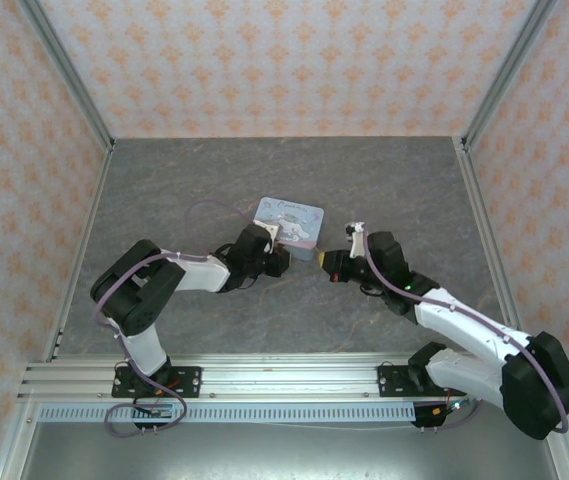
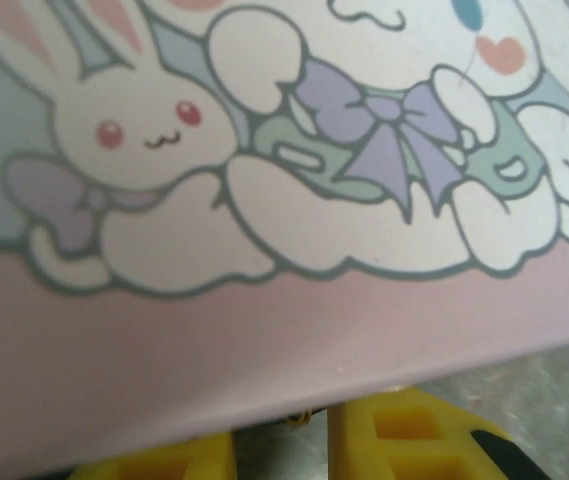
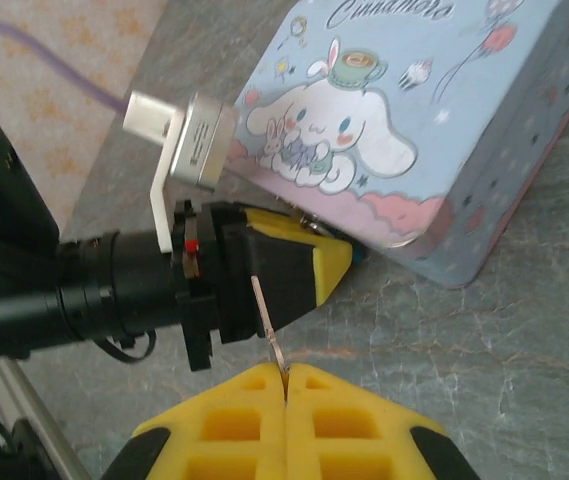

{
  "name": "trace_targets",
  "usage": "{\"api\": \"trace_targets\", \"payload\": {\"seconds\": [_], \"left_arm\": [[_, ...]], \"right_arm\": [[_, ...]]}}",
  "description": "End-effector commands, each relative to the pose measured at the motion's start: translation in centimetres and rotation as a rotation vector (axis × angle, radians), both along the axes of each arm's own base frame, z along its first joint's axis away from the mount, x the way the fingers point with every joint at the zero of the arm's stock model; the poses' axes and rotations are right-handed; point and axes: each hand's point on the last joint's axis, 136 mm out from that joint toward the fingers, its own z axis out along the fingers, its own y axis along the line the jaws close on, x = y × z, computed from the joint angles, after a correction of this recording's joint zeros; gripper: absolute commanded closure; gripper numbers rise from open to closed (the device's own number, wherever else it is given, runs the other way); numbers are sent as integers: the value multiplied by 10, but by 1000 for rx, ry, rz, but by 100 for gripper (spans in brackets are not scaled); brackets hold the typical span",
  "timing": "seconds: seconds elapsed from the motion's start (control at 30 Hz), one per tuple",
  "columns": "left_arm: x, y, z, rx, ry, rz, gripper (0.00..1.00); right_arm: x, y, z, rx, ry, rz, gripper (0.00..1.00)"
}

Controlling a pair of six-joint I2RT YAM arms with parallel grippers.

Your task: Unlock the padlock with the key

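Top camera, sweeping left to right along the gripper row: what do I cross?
Left arm's black elbow joint → left gripper → right gripper → right arm's black elbow joint. The light-blue rectangular cartoon-print tin overlaps the left gripper's span, so it is left unplaced.

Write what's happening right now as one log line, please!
right pincer: shut on key, aimed toward left pincer | left pincer: beside tin, padlock at tip | key not in padlock yet

One tin [image 1: 289, 221], one teal padlock [image 3: 356, 257], one thin key [image 3: 267, 322], one left pincer [image 1: 284, 262], one right pincer [image 3: 286, 375].
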Motion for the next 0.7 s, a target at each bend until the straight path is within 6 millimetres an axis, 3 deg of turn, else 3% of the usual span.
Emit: {"api": "trace_targets", "payload": {"seconds": [0.0, 0.4, 0.67], "left_arm": [[-3, -14, 27, -88, 61, 14, 78], [-8, -27, 62, -257, 227, 112, 84], [-10, -29, 81, -336, 298, 179, 84]], "right_arm": [[-4, 11, 5, 30, -86, 93, 100], [-13, 23, -41, 18, -108, 185, 100], [-6, 31, -59, -1, -103, 187, 100]]}}
